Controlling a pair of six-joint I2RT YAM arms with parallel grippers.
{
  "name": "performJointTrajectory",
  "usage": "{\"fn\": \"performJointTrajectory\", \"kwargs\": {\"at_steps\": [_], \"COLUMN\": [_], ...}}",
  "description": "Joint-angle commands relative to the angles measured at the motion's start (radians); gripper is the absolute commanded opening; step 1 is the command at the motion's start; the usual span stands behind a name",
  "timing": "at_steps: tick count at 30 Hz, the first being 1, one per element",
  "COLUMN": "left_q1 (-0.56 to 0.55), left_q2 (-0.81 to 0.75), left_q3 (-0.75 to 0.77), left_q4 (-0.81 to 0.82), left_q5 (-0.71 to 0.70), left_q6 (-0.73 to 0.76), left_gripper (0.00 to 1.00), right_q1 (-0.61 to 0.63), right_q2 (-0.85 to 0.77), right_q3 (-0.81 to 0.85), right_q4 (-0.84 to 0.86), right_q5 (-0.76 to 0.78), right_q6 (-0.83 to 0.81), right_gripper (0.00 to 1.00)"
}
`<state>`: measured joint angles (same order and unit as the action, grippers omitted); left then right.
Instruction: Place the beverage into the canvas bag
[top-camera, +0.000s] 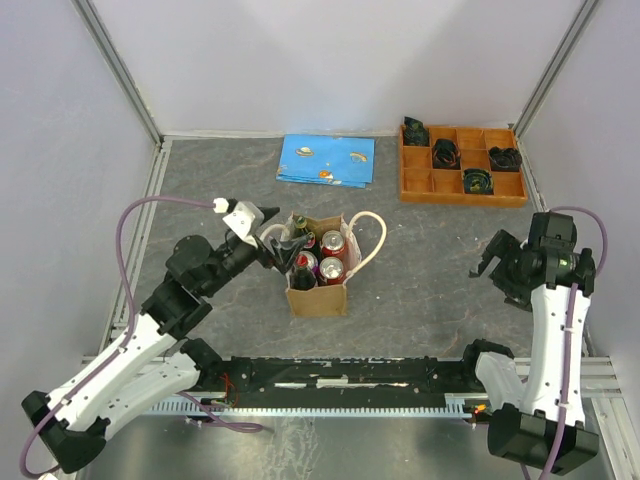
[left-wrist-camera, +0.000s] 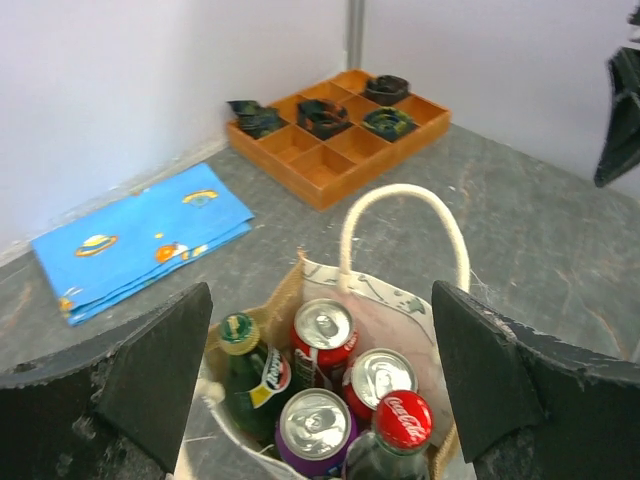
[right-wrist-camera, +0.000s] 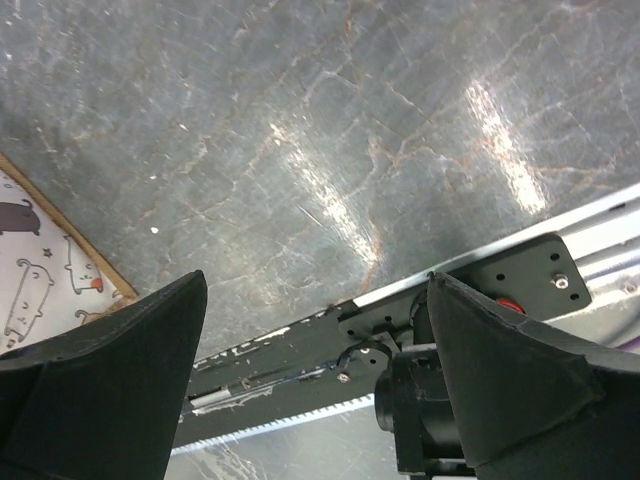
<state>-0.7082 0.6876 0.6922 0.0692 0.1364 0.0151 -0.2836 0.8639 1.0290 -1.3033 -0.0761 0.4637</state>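
Left hand (left-wrist-camera: 320, 372), spread wide and empty, hovers just above the canvas bag (left-wrist-camera: 402, 318).

On the left arm (top-camera: 120, 365) and the right arm (top-camera: 555, 340): smooth white shells over black joints and blocky black bases. Along each, a thin purple cable (top-camera: 120, 245), looped clear of the casing, with a white plug at the left one's upper end. Near the right wrist, a green speck. On the left gripper (left-wrist-camera: 320, 390) and the right gripper (right-wrist-camera: 315, 380): broad, matte-black wedge fingers (left-wrist-camera: 150, 380), rough and scuffed pale along their edges.
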Motion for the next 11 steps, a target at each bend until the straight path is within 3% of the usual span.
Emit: {"fn": "performJointTrajectory", "kwargs": {"at_steps": [1, 7, 11], "left_q1": [0.017, 0.104, 0.225], "left_q2": [0.016, 0.039, 0.07], "left_q3": [0.117, 0.125, 0.105], "left_q4": [-0.137, -0.279, -0.341], "left_q5": [-0.188, -0.339, -0.339], "left_q6": [-0.032, -0.099, -0.143], "left_gripper": [0.96, 0.97, 0.97], "right_q1": [-0.002, 0.0, 0.001], "right_q2": [0.025, 0.05, 0.057], "right_q3": [0.047, 0.008, -0.029], "right_q4": [0.093, 0.172, 0.225], "right_q5": [-0.036, -0.076, -0.101], "right_q6": [-0.018, -0.001, -0.001], "right_gripper": [0.99, 0.99, 0.99]}}
